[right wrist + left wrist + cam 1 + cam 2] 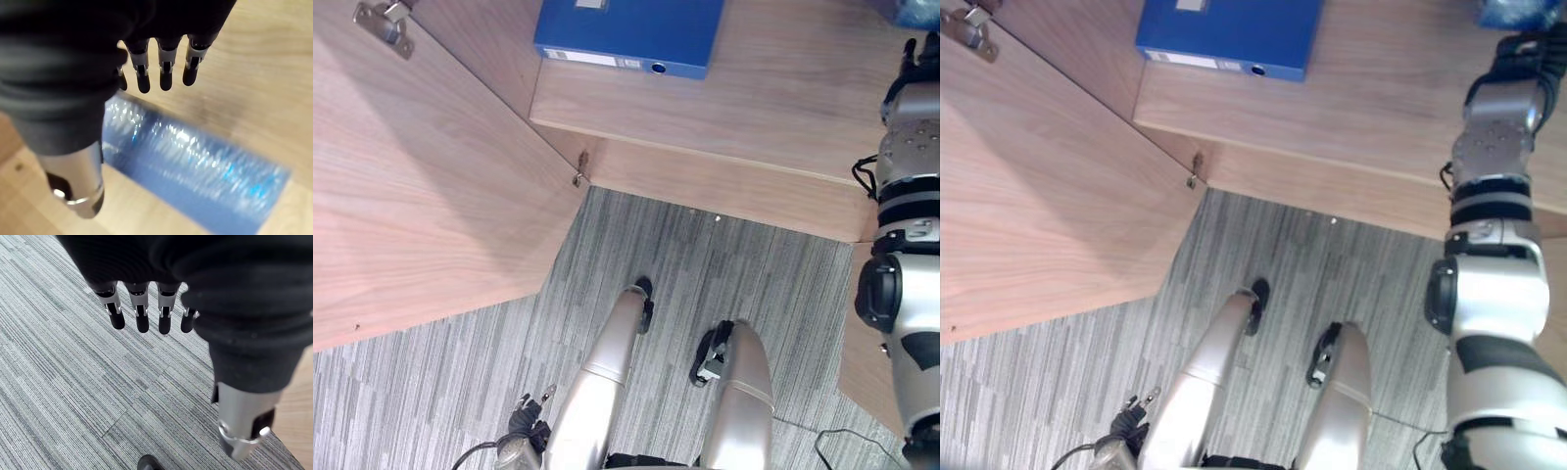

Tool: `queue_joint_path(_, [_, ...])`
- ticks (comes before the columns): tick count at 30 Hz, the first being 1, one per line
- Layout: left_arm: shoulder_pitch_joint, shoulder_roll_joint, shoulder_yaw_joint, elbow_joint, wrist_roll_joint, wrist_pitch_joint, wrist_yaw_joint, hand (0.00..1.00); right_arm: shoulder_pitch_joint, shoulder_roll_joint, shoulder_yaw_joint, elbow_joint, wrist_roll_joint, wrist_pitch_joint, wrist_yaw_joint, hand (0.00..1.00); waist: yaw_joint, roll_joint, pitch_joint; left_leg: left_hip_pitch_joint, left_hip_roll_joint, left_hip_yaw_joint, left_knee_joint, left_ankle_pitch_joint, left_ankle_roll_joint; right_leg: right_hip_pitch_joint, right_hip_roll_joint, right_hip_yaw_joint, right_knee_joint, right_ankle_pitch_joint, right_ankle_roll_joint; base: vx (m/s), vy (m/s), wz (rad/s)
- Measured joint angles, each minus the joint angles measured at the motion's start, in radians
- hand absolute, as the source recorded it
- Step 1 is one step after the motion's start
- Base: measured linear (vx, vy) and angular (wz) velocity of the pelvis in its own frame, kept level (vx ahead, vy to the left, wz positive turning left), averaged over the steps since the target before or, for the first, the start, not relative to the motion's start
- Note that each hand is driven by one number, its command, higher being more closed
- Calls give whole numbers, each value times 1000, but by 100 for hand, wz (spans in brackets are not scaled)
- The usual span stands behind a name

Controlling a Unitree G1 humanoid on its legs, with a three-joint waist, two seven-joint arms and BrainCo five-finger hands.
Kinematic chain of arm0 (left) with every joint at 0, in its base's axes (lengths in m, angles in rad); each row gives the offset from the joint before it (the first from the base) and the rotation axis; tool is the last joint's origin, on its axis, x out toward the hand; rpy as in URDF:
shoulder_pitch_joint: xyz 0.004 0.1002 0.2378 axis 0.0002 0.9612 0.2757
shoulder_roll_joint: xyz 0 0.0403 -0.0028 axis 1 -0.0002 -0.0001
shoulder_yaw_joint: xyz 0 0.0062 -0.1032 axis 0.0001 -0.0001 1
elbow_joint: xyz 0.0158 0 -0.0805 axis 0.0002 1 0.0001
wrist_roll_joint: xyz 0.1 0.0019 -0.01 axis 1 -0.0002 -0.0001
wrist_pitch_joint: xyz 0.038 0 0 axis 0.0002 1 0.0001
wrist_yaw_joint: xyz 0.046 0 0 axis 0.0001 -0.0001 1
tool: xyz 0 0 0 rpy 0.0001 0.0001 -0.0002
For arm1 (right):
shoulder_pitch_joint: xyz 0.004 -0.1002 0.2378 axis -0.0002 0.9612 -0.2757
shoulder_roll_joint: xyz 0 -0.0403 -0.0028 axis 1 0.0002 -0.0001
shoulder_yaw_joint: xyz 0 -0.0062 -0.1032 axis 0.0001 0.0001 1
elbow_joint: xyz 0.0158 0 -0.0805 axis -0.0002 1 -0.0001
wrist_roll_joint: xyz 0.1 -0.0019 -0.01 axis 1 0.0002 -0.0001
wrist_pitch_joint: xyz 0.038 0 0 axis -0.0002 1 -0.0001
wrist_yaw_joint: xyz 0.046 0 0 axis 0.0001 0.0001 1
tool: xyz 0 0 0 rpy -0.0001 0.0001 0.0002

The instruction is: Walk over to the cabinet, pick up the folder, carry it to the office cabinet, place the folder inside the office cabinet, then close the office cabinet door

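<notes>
A blue folder (626,29) lies flat on the wooden cabinet shelf (773,98), its spine with a round hole facing me. My right hand (1520,51) is raised over the shelf's right end, well to the right of the folder. In the right wrist view its fingers (165,73) hang straight and hold nothing, above a shiny blue package (195,156). My left hand (143,316) hangs over the carpet with straight fingers and holds nothing.
The cabinet's wooden door (421,186) stands open on my left, with a metal hinge (384,22) at its top corner. Grey striped carpet (764,284) lies below the shelf. A second wooden panel edge (867,362) shows at the right.
</notes>
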Motion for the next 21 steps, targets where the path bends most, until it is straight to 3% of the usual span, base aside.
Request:
queue_joint_path(2, [0, 8, -18, 0, 1, -3, -3, 0, 0, -34, 150, 42, -149, 93, 49, 0, -4, 0, 0, 2, 5, 5, -1, 0, 0, 0, 0, 2, 0, 0, 0, 5, -14, -4])
queue_joint_path(4, [0, 10, -23, -1, 1, -3, -5, 0, 0, -44, 219, 67, -243, 142, 80, 0, -5, 0, 0, 3, 7, 8, -1, 0, 0, 0, 1, 3, 0, 0, 0, 0, -10, -4])
queue_joint_path(5, [-1, 15, -31, -1, 2, -3, -9, 0, 1, -47, 296, 101, -357, 194, 119, 0, -5, 0, 0, 5, 10, 12, -2, 0, 0, 0, 1, 5, 0, 0, 0, -2, -13, -5])
queue_joint_path(6, [-2, 21, -39, -1, 4, -3, -15, 0, 8, -47, 339, 116, -409, 218, 144, 0, -5, 0, 0, 8, 12, 16, -3, 0, 0, 0, 1, 7, 0, 0, 0, -2, -11, -6])
queue_joint_path(9, [-4, 33, -57, -1, 20, -2, -37, 0, 27, -60, 405, 131, -552, 227, 219, 0, -4, 0, 0, 22, 20, 33, -12, -1, 6, 7, 1, 17, -4, 1, -2, -2, -21, -8])
queue_joint_path(12, [-7, 51, -77, -1, 50, 0, -60, 0, 72, -63, 417, 159, -584, 225, 287, 0, -5, 0, -4, 59, 38, 62, -26, -2, 15, 43, 1, 21, -20, 2, -3, 10, -20, -7])
queue_joint_path(21, [-10, 69, -103, 36, 96, 10, -104, 0, 174, -9, 440, 188, -628, 191, 352, 0, -1, -1, -44, 137, 79, 102, -81, -1, 21, 104, 20, 27, -84, 26, -6, 14, -12, -10])
